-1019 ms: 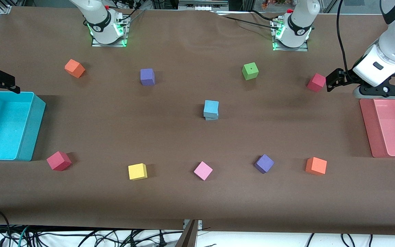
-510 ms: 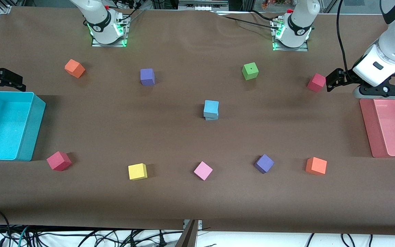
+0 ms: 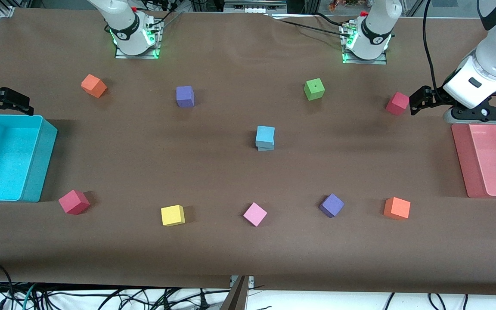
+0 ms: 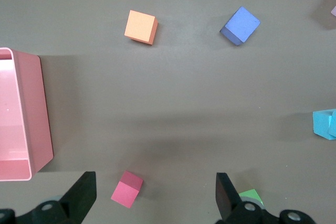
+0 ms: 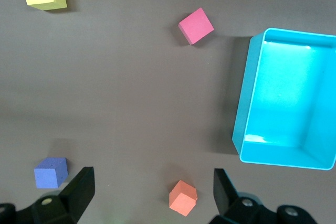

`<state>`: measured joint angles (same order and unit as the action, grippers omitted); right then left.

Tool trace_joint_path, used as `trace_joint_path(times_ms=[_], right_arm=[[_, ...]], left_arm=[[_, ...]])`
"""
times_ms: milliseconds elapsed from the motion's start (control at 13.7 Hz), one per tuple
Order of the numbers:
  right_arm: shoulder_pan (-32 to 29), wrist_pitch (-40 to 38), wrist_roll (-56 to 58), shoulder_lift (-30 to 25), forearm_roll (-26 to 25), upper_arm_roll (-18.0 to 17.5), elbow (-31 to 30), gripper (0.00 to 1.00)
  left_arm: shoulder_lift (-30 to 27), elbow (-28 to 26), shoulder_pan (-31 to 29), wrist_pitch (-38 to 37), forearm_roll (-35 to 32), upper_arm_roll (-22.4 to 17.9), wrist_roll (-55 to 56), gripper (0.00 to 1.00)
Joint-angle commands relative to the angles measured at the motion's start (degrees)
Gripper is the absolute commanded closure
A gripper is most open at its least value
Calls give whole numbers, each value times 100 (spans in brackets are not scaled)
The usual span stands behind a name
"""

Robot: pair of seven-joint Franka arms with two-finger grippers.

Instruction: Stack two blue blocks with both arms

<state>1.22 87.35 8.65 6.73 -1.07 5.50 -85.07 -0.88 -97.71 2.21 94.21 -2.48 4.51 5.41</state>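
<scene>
From the front, the blue blocks (image 3: 265, 137) sit stacked mid-table, pale sky-blue foam, the upper cube twisted slightly off the lower one. At about one o'clock from them stands a green cube (image 3: 314, 89). The left claw (image 3: 419, 101) hangs over the table's edge by the pink bin (image 3: 461, 160), just beside a red cube (image 3: 397, 103). The right claw (image 3: 4, 100) hovers above the cyan bin (image 3: 43, 159).

In the left wrist view, the left claw (image 4: 155, 195) is spread wide, holding nothing, the stack (image 4: 325, 124) well apart.

In the right wrist view, the right claw (image 5: 152, 192) gapes equally wide and empty.
</scene>
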Motion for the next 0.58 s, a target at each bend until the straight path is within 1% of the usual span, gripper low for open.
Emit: trace_joint_path(times_ms=[0, 510], right_arm=[[-131, -60, -398, -57, -42, -85, -45, 0], [-131, -87, -540, -57, -24, -85, -45, 0]], left_arm=[[70, 174, 52, -122, 73, -56, 31, 0], [79, 174, 52, -122, 73, -56, -4, 0]])
